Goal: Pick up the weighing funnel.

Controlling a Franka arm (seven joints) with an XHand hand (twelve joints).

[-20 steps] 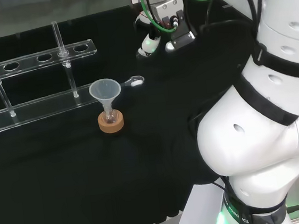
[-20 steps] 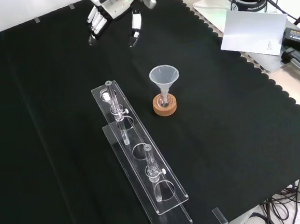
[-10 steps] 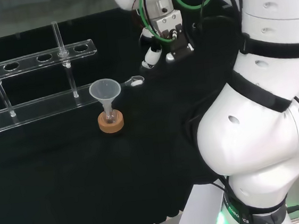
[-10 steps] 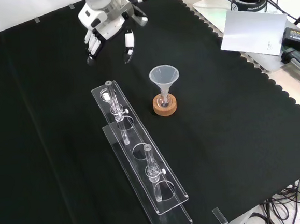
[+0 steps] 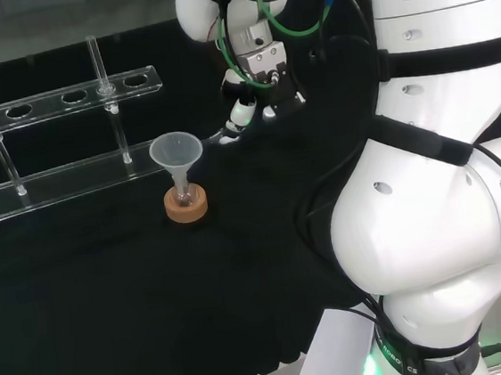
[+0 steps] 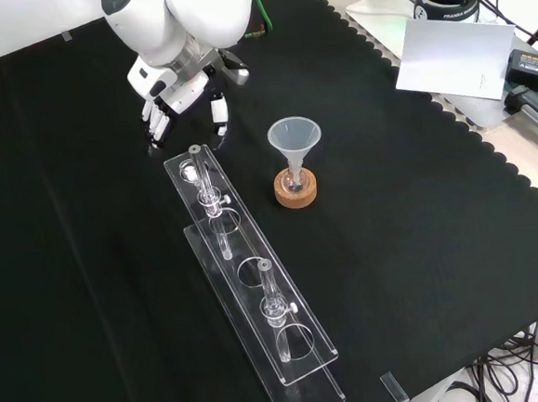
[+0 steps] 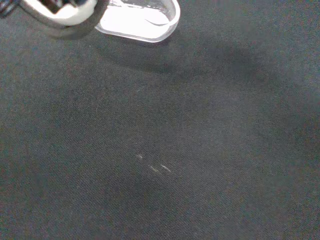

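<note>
Looking from the wrist, you see the weighing funnel (image 7: pixel 142 22) lying on the cloth (image 7: pixel 200 150); your hand (image 6: pixel 178 87) has its fingers (image 6: pixel 155 124) spread, one tip just beside it.

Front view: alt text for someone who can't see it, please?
A robot hand hangs open, fingers down, over black cloth by the far end of a clear test-tube rack. To its right, a funnel stands in a small flask on a cork ring.

Bench, front view
Funnel (image 6: pixel 294 136) on cork ring (image 6: pixel 296 193) mid-bench; rack (image 6: pixel 243 287) left of it; robot hand (image 6: pixel 178 89) at rack's far end.
</note>
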